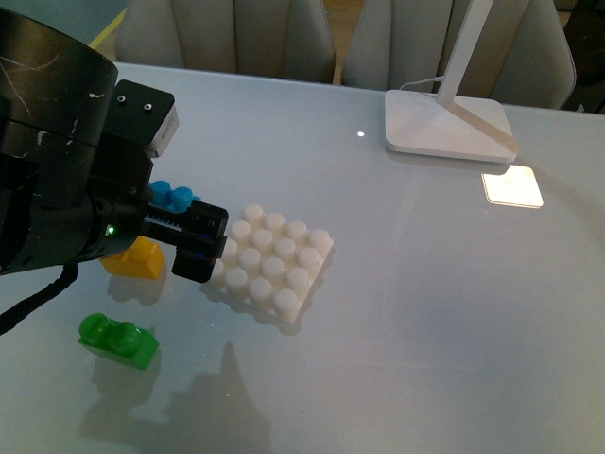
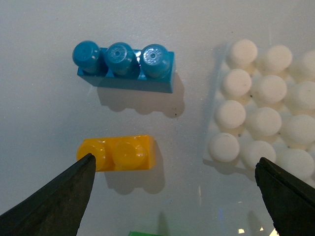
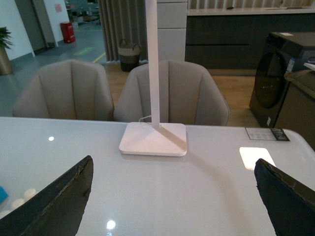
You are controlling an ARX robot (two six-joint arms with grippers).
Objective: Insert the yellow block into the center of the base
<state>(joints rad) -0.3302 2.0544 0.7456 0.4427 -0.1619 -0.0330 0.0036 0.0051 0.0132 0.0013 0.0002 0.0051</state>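
Pale table [image 1: 425,284]: left gripper [image 2: 173,162] spread wide above yellow block [image 2: 118,153]; base [image 2: 261,118] nearby.

I take the base [image 1: 271,260] as my mark on the table [image 1: 425,312]. The block [image 1: 140,259] lies near the base on its left. The long brick [image 1: 173,197] lies behind the block, left and rear of the base. The short brick [image 1: 117,340] sits left and in front of the base, apart from it. The lamp foot [image 1: 444,125] stands well behind the base, to its right. The chairs [image 1: 227,33] are farther behind the base, past the table's far edge.
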